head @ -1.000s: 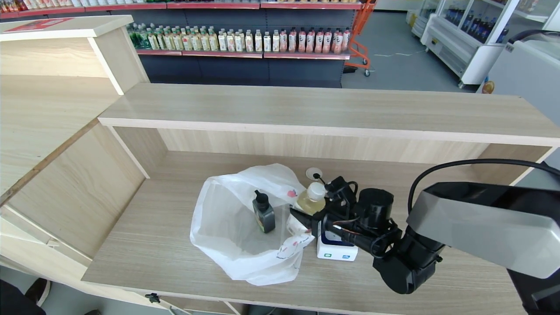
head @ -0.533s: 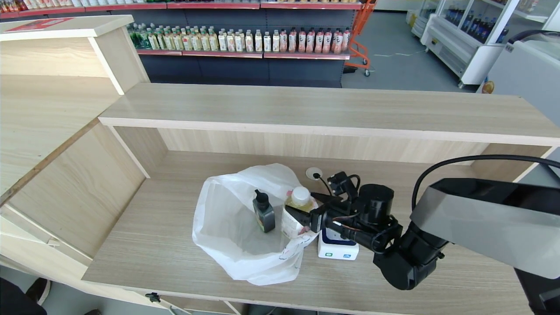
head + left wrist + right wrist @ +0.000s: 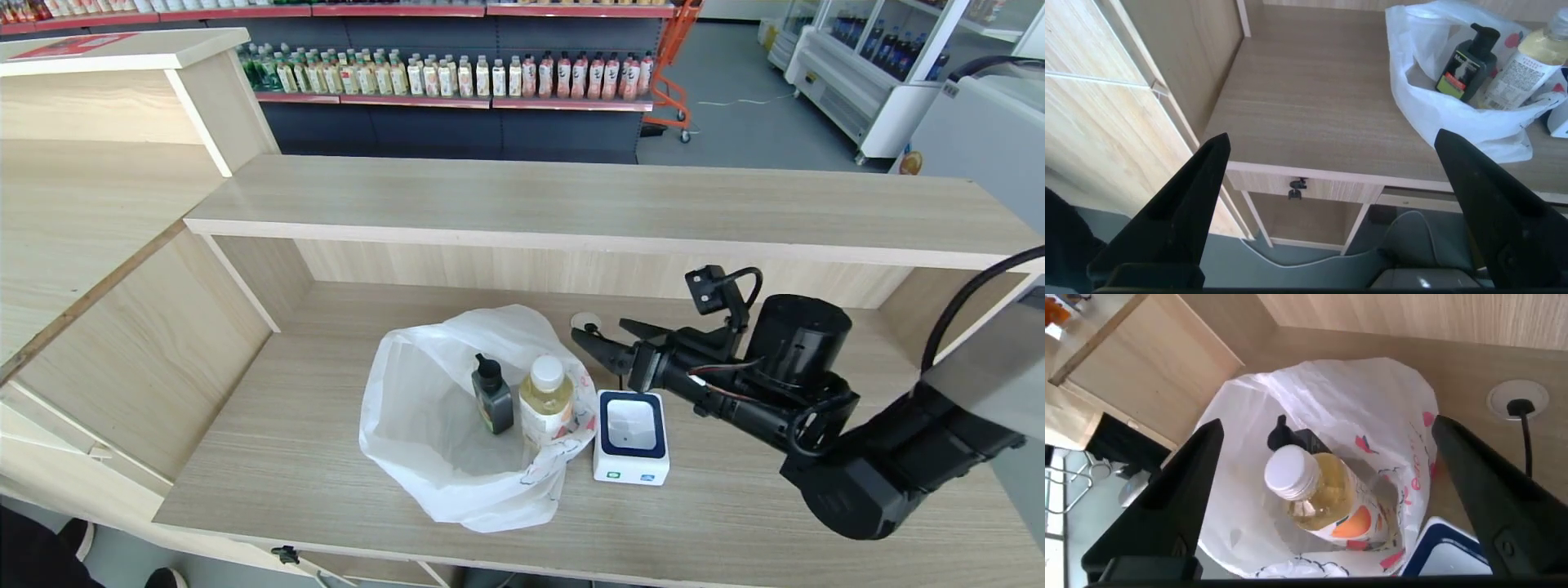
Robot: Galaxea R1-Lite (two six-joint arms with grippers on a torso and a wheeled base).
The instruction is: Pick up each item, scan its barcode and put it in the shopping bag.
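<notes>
A white plastic shopping bag (image 3: 441, 457) lies open on the lower counter. Inside it stand a dark pump bottle (image 3: 491, 398) and a yellow drink bottle with a white cap (image 3: 545, 398); the same yellow bottle (image 3: 1323, 494), dark bottle (image 3: 1298, 441) and bag (image 3: 1372, 400) appear in the right wrist view. My right gripper (image 3: 612, 339) is open and empty, raised behind and to the right of the bag, above the white barcode scanner (image 3: 630, 437). My left gripper (image 3: 1331, 212) hangs open off the counter's front left edge, with the bag (image 3: 1470, 114) and dark bottle (image 3: 1466, 65) far from it.
A round cable port (image 3: 584, 322) with a black cord sits behind the scanner. A raised wooden shelf (image 3: 604, 204) runs along the back, and a side wall (image 3: 147, 343) closes the left. Bare counter (image 3: 269, 465) lies left of the bag.
My right gripper lowered the yellow bottle into the bag, let it go, then drew back up and to the right. The bottle now stands beside the dark bottle.
</notes>
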